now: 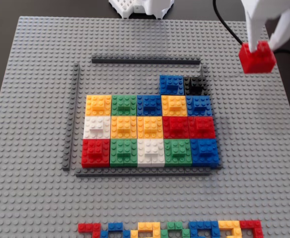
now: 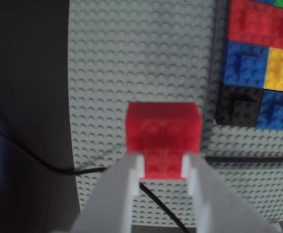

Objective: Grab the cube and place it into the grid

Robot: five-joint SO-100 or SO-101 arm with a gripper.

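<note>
The cube (image 1: 256, 57) is being carried in the air, clamped by its raised top piece between the two white fingers of the pincer (image 1: 264, 42). In the wrist view the cube (image 2: 163, 137) is hanging just beyond the fingertips, with the pincer (image 2: 163, 165) closed on it from both sides. It is sitting over the right edge of the grey baseplate (image 1: 36, 99) in the fixed view, well clear of the grid (image 1: 150, 131), which is lying to the pincer's left and nearer the camera.

The cube is square, so no long axis is applying. Its studded face is pointing up toward the pincer. In the fixed view its sides are appearing slightly turned against the rows of the grid; the wrist view is showing them close to parallel.

Judgement on the step in hand: the carry is under way. The top row is holding only a blue block (image 1: 171, 84) and a black block (image 1: 194, 85), with bare baseplate to their left. The cube should be travelling at height, squaring to the rows, then descending straight so the studs are engaging.
</note>
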